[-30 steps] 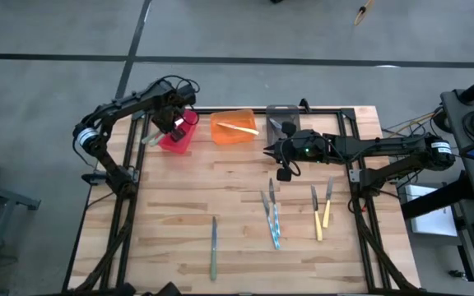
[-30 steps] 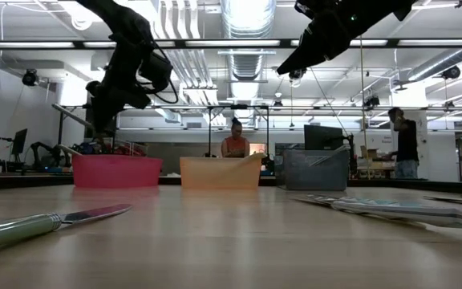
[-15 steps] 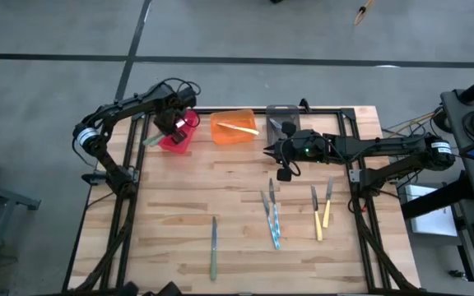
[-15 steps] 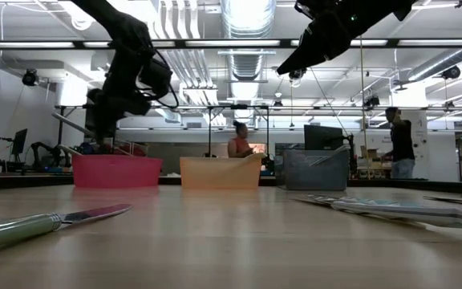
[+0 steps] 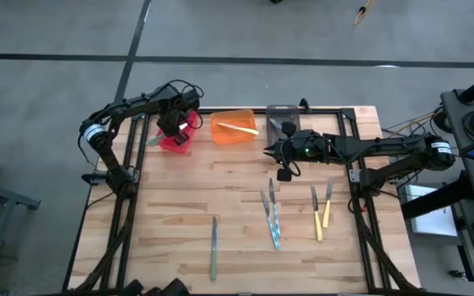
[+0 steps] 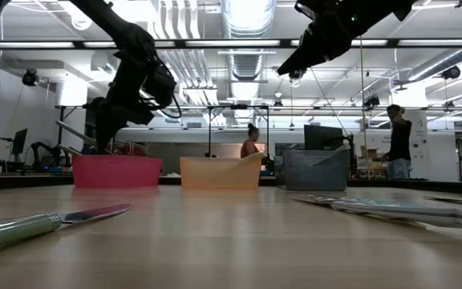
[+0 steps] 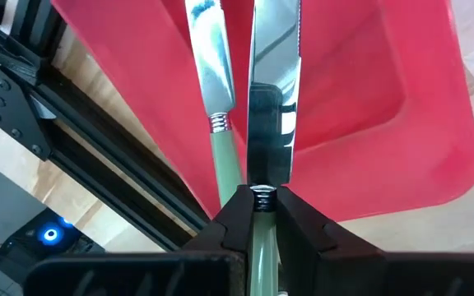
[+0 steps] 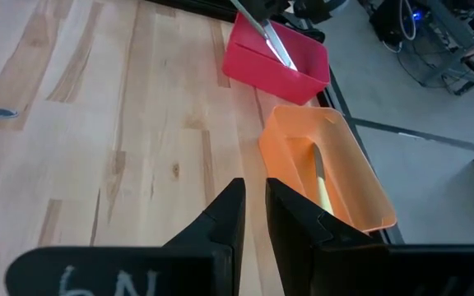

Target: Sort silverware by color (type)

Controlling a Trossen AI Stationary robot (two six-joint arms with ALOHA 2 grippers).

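My left gripper (image 5: 171, 130) is over the red bin (image 5: 177, 143) at the far left, shut on a green-handled knife (image 7: 271, 74) whose blade points down into the bin. A second green-handled knife (image 7: 212, 82) lies in that bin. My right gripper (image 5: 271, 152) hangs over the table's middle near the grey bin (image 5: 282, 122), its fingers nearly together with nothing between them. More silverware lies on the wood: a green knife (image 5: 214, 247), light blue pieces (image 5: 271, 218) and pale yellow pieces (image 5: 321, 212). My left gripper pinches the knife between its two fingers where the green handle meets the blade (image 7: 262, 196). The fingers come steeply from above and lie along the knife. The handle's free end (image 5: 151, 140) sticks out behind the gripper. Whether the blade tip touches the bin, I cannot tell.
An orange bin (image 5: 234, 128) with a yellow-handled piece (image 5: 239, 127) stands between the red and grey bins along the far edge. A black frame rail (image 7: 97, 156) runs beside the red bin. Bare wood lies at the near left. People stand in the room beyond the table.
My left gripper has sunk toward the red bin with the green-handled knife, still shut on it. The blade has come lower into the bin, and the knife stays tilted.
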